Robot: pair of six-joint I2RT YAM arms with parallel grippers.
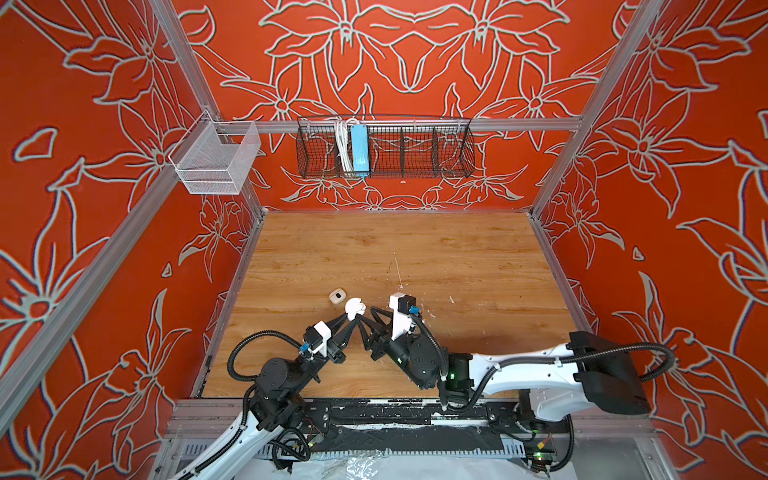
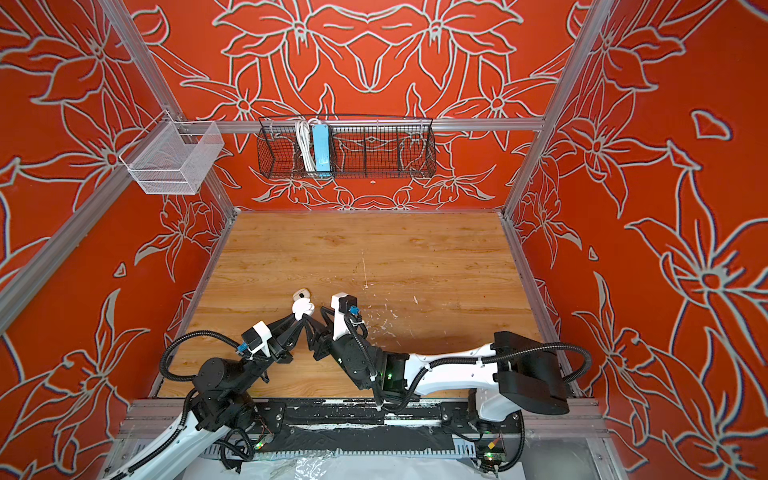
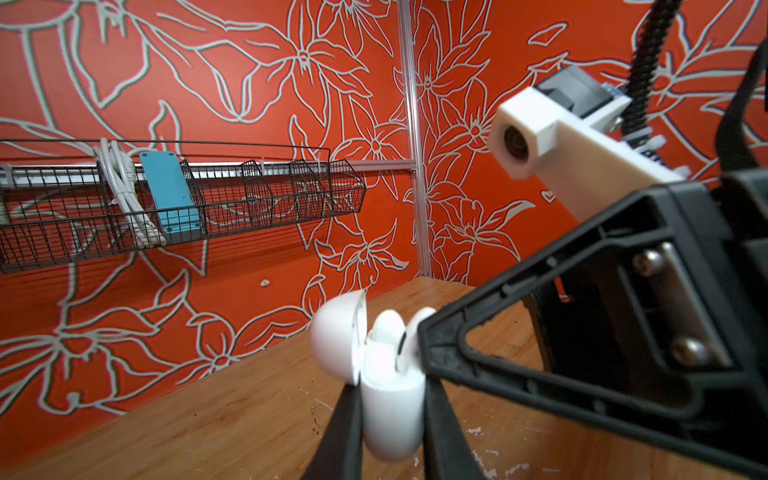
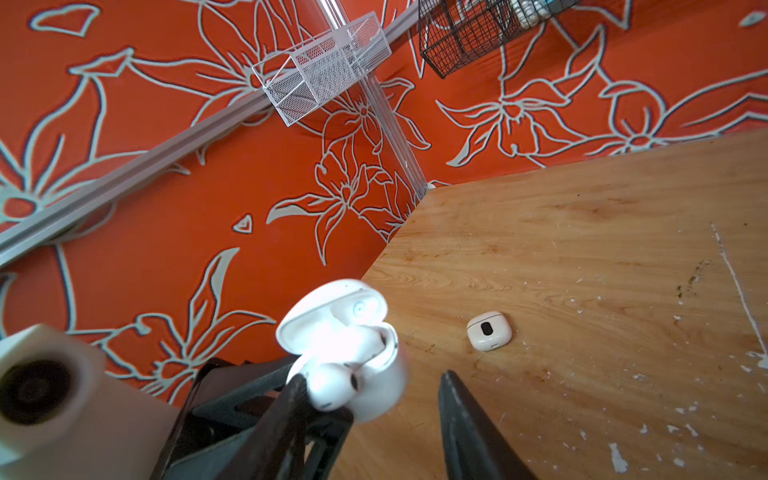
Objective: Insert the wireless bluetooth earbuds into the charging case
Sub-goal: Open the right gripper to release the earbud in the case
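My left gripper (image 1: 353,318) (image 3: 392,386) is shut on the body of the white charging case (image 1: 354,308) (image 2: 302,308) (image 3: 392,407), held above the table with its lid swung open. A glossy white earbud (image 4: 332,386) sticks out of the case's (image 4: 374,365) mouth and rests against one finger of my right gripper (image 1: 367,316) (image 4: 374,378). That gripper's jaws stand apart, open, right beside the case. In the left wrist view blurred white earbud heads (image 3: 388,330) show in the case's mouth.
A second small pale case (image 1: 337,296) (image 2: 301,295) (image 4: 488,331) with a dark oval spot lies on the wooden table (image 1: 415,249), just behind the grippers. White paint flecks (image 1: 451,299) mark the table to the right. A black wire basket (image 1: 384,149) and a white mesh basket (image 1: 216,156) hang on the walls.
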